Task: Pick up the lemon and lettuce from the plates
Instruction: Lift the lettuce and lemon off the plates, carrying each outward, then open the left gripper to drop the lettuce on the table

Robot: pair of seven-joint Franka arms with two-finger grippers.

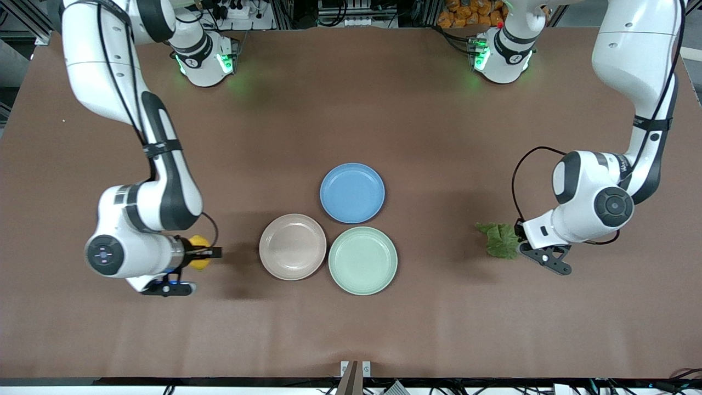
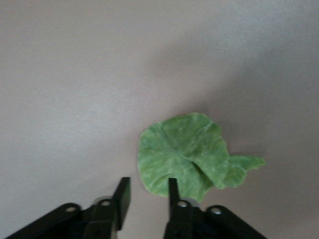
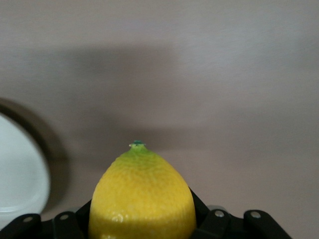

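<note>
From the front I see only a sliver of the lemon [image 1: 198, 259] sticking out past the right end effector [image 1: 211, 253]; the rest is hidden by the wrist, and in the right wrist view its lower half is cut off at the frame edge. Lemon is yellow, pebbled rind, greenish tip with a small dark nub. I read the right end effector as clamped on it, black fingers pressed on both sides, held over bare worktop [image 1: 351, 323] toward the right arm's end, beside the beige-pink plate [image 1: 293, 247]. A slice of that plate shows in the right wrist view, cropped. Lettuce [image 1: 500, 240] is a wrinkly veined green leaf, lying flat on the worktop toward the left arm's end, well apart from the mint green plate [image 1: 362, 260]. In the front view the left end effector [image 1: 518, 233] is mostly hidden under its arm. In the left wrist view the fingers [image 2: 173, 191] are parted with nothing between them, one fingertip overlapping the leaf's edge; I can't tell whether it touches. Both plates empty, touching each other; blue plate [image 1: 352, 192] just beside them.
</note>
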